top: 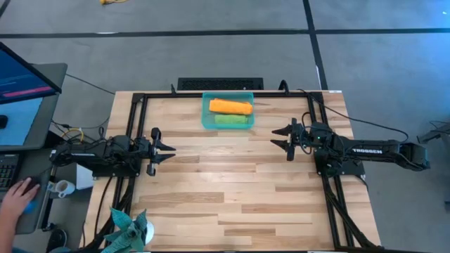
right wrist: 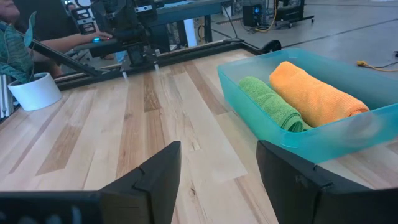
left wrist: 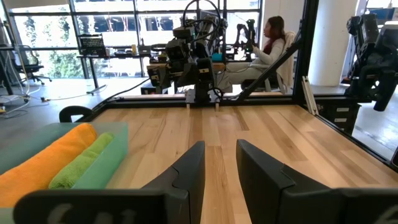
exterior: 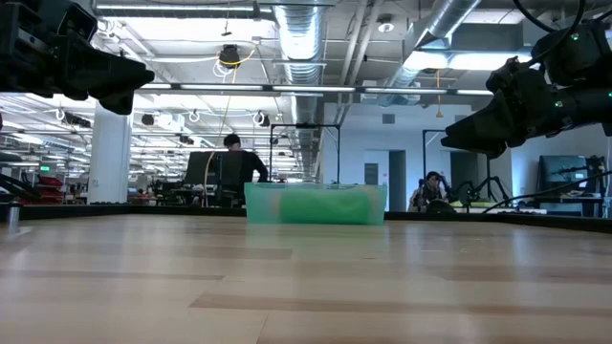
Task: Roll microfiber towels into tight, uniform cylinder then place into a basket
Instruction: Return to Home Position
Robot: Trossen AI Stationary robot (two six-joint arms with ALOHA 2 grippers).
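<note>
Two grippers: left gripper and right gripper, fingers apart, empty, raised toward opposite side edges.
Between them: bare table.
Basket: far edge, centre.
Contents: orange towel, green towel, rolled, side by side.

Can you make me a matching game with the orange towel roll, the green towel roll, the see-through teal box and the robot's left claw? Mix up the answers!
Things:
1. rolled bright orange microfiber towel
2. rolled lime green microfiber towel
3. translucent teal plastic basket
4. left gripper

Places or states:
A. open, holding nothing
B. in the basket, on the side facing the table's middle
C. standing on the wooden table, holding both rolls
D. in the basket, on the side by the table's edge

Pairs: 1-D, 2-B, 3-C, 4-A.
</note>
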